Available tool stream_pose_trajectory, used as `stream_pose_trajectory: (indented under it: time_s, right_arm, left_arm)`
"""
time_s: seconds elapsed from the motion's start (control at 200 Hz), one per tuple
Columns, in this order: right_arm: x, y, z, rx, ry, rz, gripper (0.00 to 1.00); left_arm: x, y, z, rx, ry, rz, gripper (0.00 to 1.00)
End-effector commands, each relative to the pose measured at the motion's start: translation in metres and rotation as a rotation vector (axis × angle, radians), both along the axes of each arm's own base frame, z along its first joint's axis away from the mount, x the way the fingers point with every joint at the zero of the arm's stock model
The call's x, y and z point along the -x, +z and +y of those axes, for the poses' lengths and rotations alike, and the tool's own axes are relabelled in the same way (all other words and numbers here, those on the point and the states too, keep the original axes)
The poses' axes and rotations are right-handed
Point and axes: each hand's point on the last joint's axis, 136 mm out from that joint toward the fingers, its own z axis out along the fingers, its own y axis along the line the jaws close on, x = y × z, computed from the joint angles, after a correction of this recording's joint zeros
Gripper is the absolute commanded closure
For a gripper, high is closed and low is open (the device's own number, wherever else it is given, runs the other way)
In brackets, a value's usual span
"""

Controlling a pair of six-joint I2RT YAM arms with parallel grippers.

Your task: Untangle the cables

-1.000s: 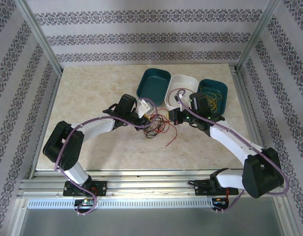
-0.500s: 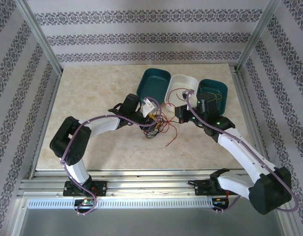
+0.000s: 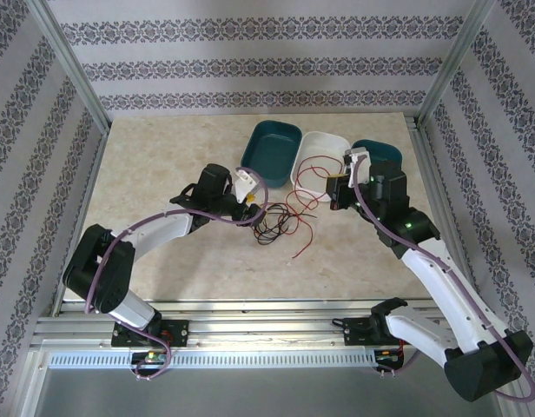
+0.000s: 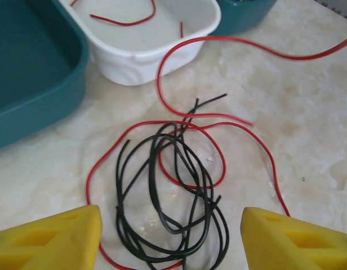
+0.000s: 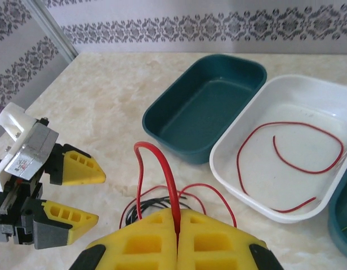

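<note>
Tangle of cables [image 3: 274, 228] lies on the table [image 3: 163, 156] near its centre, just in front of three trays set side by side toward the far edge. In the left wrist view it resolves into a bunch of black cables [image 4: 173, 197] coiled in overlapping loops, with a red cable [image 4: 241, 138] looping around and through them. The left gripper [image 4: 170, 242] stands wide apart over this bunch, one yellow finger on each side, with nothing between its pads. The right gripper [image 5: 178, 219] is pressed fully together on a strand of the red cable, which rises from the pads in a narrow arch and drops back toward the tangle. In the top view this gripper sits at the near rim of the white tray [image 3: 313, 143], between the tangle and the right-hand teal tray [image 3: 372, 148]. A separate red cable piece [image 5: 292, 163] lies curled inside the white tray. The left-hand teal tray [image 3: 272, 148] touches the white tray along one long side. The left half of the table is bare marble-patterned surface up to the metal frame posts [image 3: 72, 65]. A bare strip also separates the tangle from the near rail [image 3: 267, 330].
</note>
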Motion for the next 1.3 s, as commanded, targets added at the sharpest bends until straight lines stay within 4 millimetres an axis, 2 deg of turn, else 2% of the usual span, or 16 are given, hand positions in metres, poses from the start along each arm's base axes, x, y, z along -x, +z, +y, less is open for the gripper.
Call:
stream_pose_trajectory:
  time_s: [0.0,0.155,0.28,0.345,0.365,0.385,0.545,0.705,0.829,0.929,1.069,1.294]
  right_arm:
    - [-0.003,0.029,-0.01,-0.003,-0.054,-0.061,1.0]
    - [-0.013,0.048,-0.02,0.018,-0.117,-0.107,1.0]
    - [-0.026,0.057,-0.03,0.056,-0.185,-0.139,1.0]
    - [-0.033,0.061,-0.035,0.075,-0.226,-0.152,1.0]
    - [-0.036,0.063,-0.037,0.08,-0.239,-0.157,1.0]
    - [-0.038,0.064,-0.039,0.085,-0.249,-0.162,1.0]
    - [-0.063,0.067,-0.044,0.134,-0.307,-0.185,1.0]
    - [-0.092,0.067,-0.046,0.158,-0.353,-0.206,1.0]
    - [-0.118,0.058,-0.046,0.169,-0.374,-0.197,1.0]
    - [-0.137,0.042,-0.048,0.181,-0.401,-0.159,1.0]
    - [-0.157,0.012,-0.054,0.188,-0.429,-0.09,1.0]
    - [-0.175,-0.04,-0.052,0.189,-0.425,0.043,1.0]
  left_arm:
    - [-0.005,-0.005,0.012,-0.035,0.066,0.016,0.32]
    - [-0.014,-0.014,0.019,-0.078,0.121,0.02,0.32]
    - [-0.018,-0.013,0.02,-0.07,0.142,0.011,0.26]
    - [-0.02,-0.01,0.019,-0.052,0.153,0.004,0.17]
    - [-0.02,-0.009,0.019,-0.047,0.156,0.002,0.05]
    - [-0.021,-0.008,0.019,-0.042,0.158,0.0,0.0]
    - [-0.026,-0.005,0.02,-0.033,0.193,-0.008,0.01]
    - [-0.034,-0.003,0.031,-0.045,0.275,-0.025,0.01]
    - [-0.043,-0.005,0.048,-0.088,0.393,-0.019,0.01]
    - [-0.047,-0.007,0.058,-0.112,0.458,-0.008,0.01]
    - [-0.047,-0.007,0.062,-0.117,0.493,0.004,0.01]
    - [-0.046,-0.004,0.065,-0.109,0.513,0.012,0.01]
